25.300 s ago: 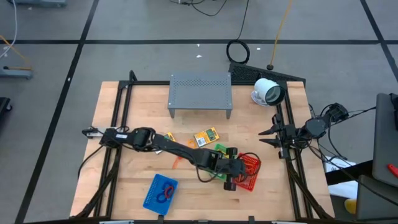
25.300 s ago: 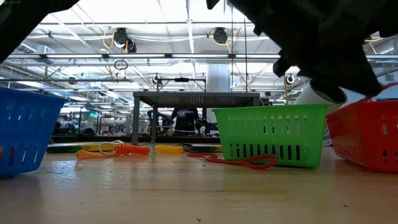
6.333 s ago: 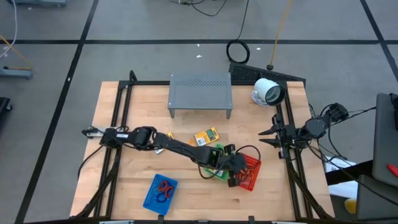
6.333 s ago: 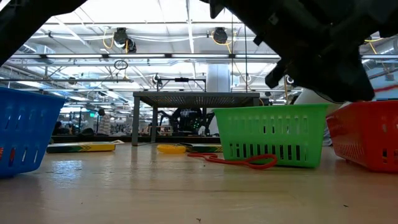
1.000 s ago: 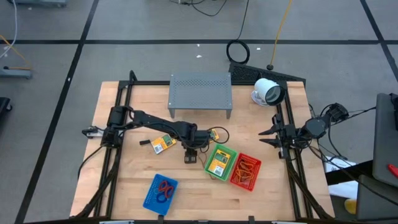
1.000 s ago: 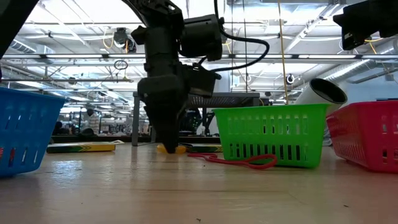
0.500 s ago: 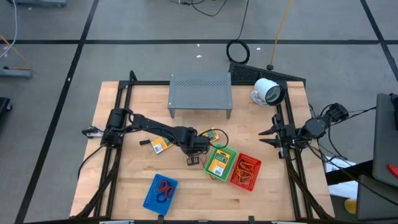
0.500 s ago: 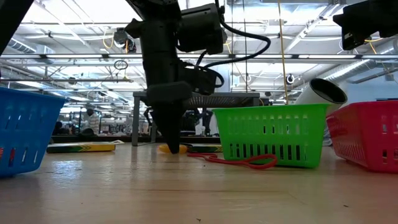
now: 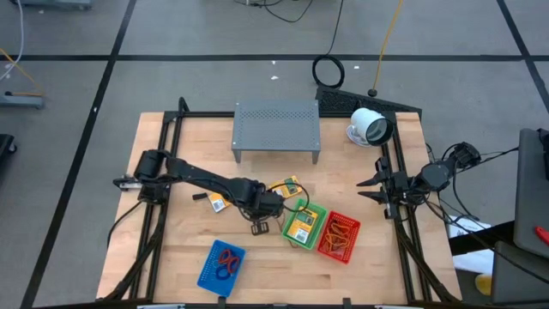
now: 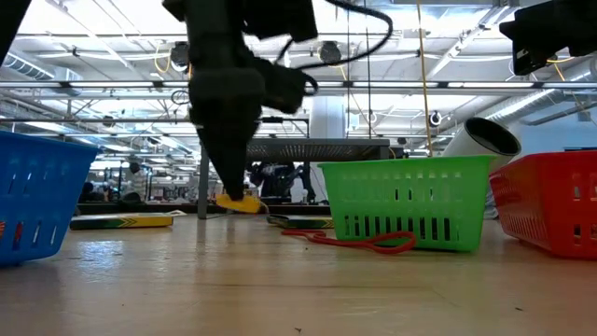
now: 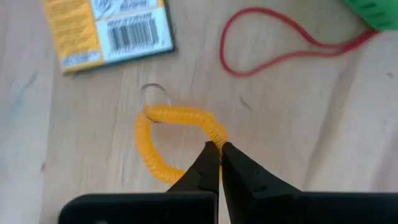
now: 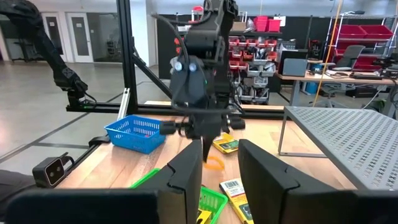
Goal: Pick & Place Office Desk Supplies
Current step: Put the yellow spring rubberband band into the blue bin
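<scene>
Left hand (image 11: 219, 148) gripping yellow coil (image 11: 166, 138), pkt (image 9: 299, 226) in green basket (image 9: 318, 212)

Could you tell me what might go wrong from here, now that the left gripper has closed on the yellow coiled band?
The left gripper pinches only one thin edge of the yellow coiled band, so it may slip out in transit. The hanging loop could stretch or swing and catch on the rim of the green basket. The red rubber band lies close by and might get dragged along.
</scene>
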Robot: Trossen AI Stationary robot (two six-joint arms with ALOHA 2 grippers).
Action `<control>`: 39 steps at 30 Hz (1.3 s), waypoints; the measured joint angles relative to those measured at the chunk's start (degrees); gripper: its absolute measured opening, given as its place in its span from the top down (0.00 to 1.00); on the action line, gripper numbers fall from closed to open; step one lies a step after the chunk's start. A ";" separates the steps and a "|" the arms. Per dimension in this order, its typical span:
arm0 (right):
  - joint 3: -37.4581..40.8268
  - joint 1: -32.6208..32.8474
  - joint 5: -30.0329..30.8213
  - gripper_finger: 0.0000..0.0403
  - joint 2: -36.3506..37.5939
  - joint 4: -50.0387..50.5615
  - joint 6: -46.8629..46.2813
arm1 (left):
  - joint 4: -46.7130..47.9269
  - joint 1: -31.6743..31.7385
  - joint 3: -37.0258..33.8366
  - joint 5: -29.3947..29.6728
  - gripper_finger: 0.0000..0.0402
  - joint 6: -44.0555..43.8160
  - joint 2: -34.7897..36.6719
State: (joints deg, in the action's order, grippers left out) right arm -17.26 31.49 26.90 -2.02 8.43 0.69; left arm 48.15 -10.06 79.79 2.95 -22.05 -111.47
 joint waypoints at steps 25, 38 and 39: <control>0.02 0.00 0.01 0.77 0.02 -0.01 0.00 | 13.25 -20.63 0.07 -9.35 0.99 -36.07 19.69; 0.02 0.01 0.00 0.77 0.01 0.00 -0.01 | -7.58 -28.70 -13.52 -7.67 0.98 -49.90 19.17; 0.00 0.01 0.02 0.76 0.01 0.00 0.00 | -9.56 -28.79 -14.84 -7.70 0.98 -50.35 19.20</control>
State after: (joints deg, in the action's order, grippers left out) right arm -17.26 31.50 26.92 -2.01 8.43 0.69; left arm 38.59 -38.85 64.95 -4.75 -72.40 -92.27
